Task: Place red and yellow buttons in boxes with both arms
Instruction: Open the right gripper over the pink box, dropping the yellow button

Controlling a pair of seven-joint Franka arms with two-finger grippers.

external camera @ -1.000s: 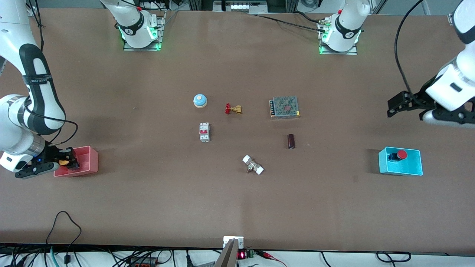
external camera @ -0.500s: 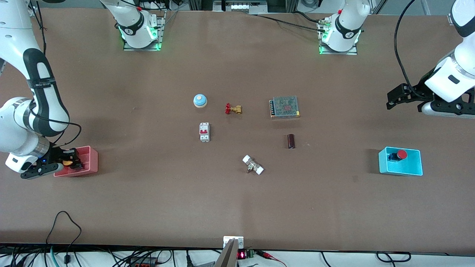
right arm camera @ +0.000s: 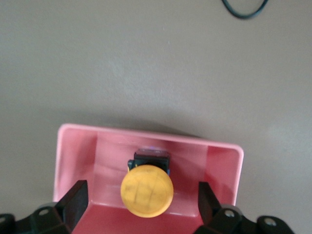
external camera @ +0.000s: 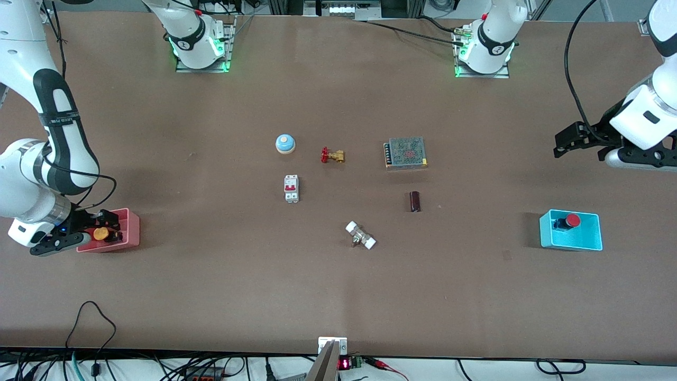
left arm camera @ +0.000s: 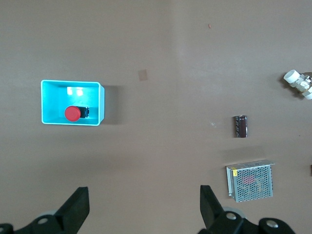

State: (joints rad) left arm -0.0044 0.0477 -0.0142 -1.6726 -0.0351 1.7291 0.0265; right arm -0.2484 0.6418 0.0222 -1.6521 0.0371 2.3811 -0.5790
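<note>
The yellow button (external camera: 100, 233) lies in the salmon pink box (external camera: 129, 228) at the right arm's end of the table. My right gripper (external camera: 106, 228) hangs over that box, open, with its fingers on either side of the button and clear of it. In the right wrist view the yellow button (right arm camera: 146, 190) sits between the fingers (right arm camera: 75, 199) inside the pink box (right arm camera: 73, 146). The red button (external camera: 570, 220) lies in the cyan box (external camera: 587, 238). My left gripper (external camera: 563, 144) is open and empty, up over bare table. The left wrist view shows the red button (left arm camera: 72, 113) in the cyan box (left arm camera: 48, 92).
In the table's middle stand a blue dome bell (external camera: 285, 143), a brass valve with a red handle (external camera: 332, 155), a white circuit breaker (external camera: 291, 188), a metal mesh power supply (external camera: 405, 153), a dark cylinder (external camera: 415, 201) and a white-ended fitting (external camera: 360, 236).
My right gripper has opened and let go of the yellow button, which now rests in the pink box. My left gripper has drifted a little away from the cyan box.
</note>
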